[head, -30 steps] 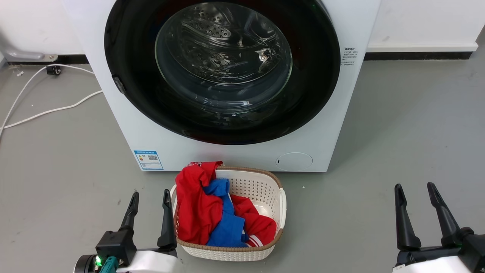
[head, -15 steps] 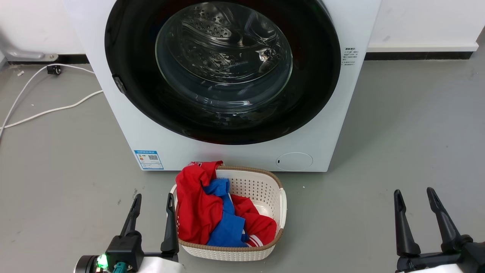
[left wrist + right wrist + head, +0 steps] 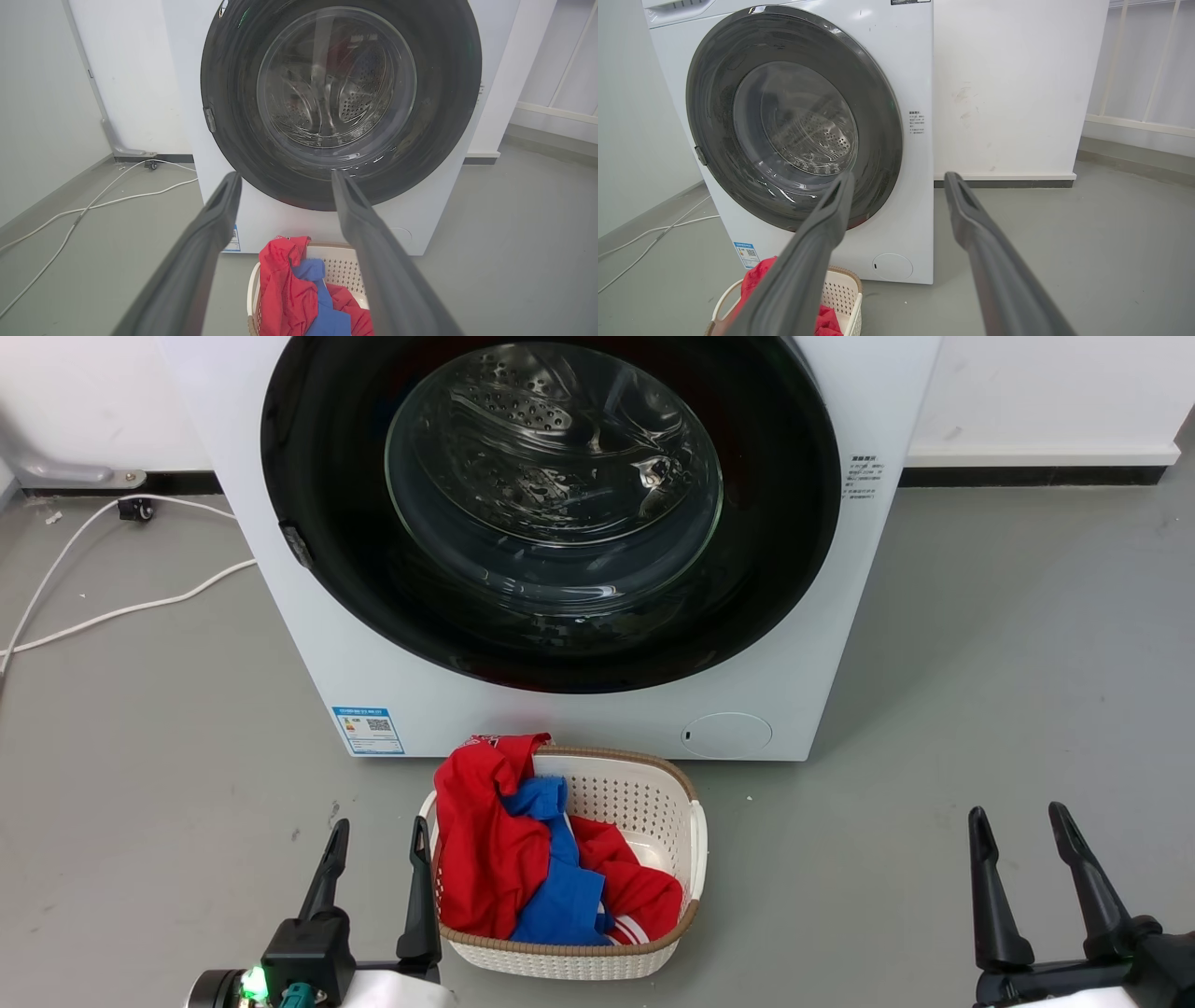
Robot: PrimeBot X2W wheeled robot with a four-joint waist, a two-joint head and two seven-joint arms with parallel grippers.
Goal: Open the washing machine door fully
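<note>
The washing machine door [image 3: 327, 476] is a round glossy black disc with a clear glass bowl at its centre, lying flat against the white machine [image 3: 579, 719]. A small latch tab [image 3: 297, 544] sits on its left rim. The same door [image 3: 233, 93] faces the left wrist view and appears at the left [image 3: 719, 116] of the right wrist view. My left gripper [image 3: 378, 833] stands open at the lower left, well short of the machine, beside a basket. My right gripper [image 3: 1016, 819] stands open at the lower right, over bare floor.
A white laundry basket [image 3: 686, 845] with red and blue clothes sits on the grey floor just before the machine, touching distance from my left gripper. White cables [image 3: 121, 607] trail across the floor at the left. A white wall [image 3: 1027, 392] runs behind.
Both grippers have sunk slightly lower in the head view over the last second. The door has not moved.
</note>
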